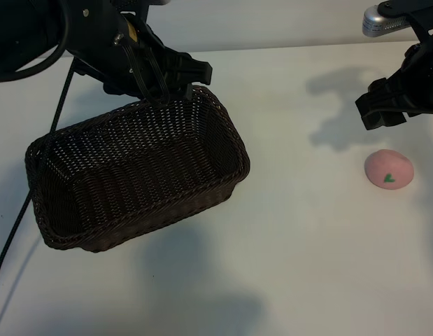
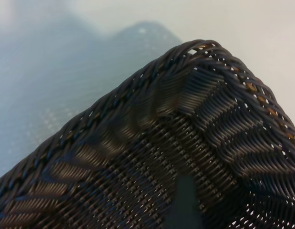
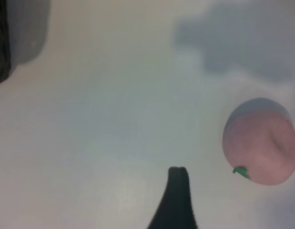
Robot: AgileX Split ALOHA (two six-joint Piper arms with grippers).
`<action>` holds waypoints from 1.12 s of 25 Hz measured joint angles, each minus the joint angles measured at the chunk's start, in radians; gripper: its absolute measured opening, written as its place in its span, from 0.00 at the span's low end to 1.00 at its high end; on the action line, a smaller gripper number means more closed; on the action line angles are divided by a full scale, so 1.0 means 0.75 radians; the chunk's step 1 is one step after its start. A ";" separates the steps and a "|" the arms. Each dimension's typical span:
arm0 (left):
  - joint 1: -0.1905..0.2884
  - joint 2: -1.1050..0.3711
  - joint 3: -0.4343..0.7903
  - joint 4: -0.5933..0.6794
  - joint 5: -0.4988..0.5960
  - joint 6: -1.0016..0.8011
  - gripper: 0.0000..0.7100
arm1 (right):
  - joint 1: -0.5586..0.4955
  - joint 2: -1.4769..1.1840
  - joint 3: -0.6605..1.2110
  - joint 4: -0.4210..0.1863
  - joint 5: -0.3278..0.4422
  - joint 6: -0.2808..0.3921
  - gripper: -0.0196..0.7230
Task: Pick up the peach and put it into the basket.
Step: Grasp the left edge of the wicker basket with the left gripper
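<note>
Since the small round pink toy peach point(image 1: 389, 170) with its tiny green leaf mark sits out on the bare white bench point(image 1: 300, 231), well apart from the big dark brown woven wicker basket point(image 1: 136, 175), the right arm is obviously the one for the pick. The right gripper point(image 1: 384, 108) hangs just above and a bit behind the peach in the exterior view, jaws apart, nothing between them. From the right wrist view the peach point(image 3: 260, 142) is off to one side of the dark fingertip point(image 3: 177, 191) rather than centred, so I'd guess the gripper needs to slide over to the right and drop before closing. The peach is basically round, so no real long axis to line up with, only a shallow crease.

The left gripper point(image 1: 175, 82) is over the basket's far rim, at a corner, jaws apart too; can't tell if it's touching the braided rim point(image 2: 152, 76). The basket looks empty, and the peach hasn't been lifted yet.
</note>
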 joint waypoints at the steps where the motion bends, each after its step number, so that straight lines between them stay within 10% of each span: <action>1: 0.000 0.000 0.000 0.000 -0.004 0.000 0.83 | 0.000 0.000 0.000 0.000 0.000 0.000 0.83; 20: 0.000 -0.023 0.009 0.305 0.315 -0.302 0.83 | 0.000 0.000 0.000 0.004 -0.016 0.002 0.83; 28: 0.000 -0.192 0.282 0.415 0.293 -0.548 0.83 | 0.000 0.000 0.000 0.005 -0.018 0.002 0.83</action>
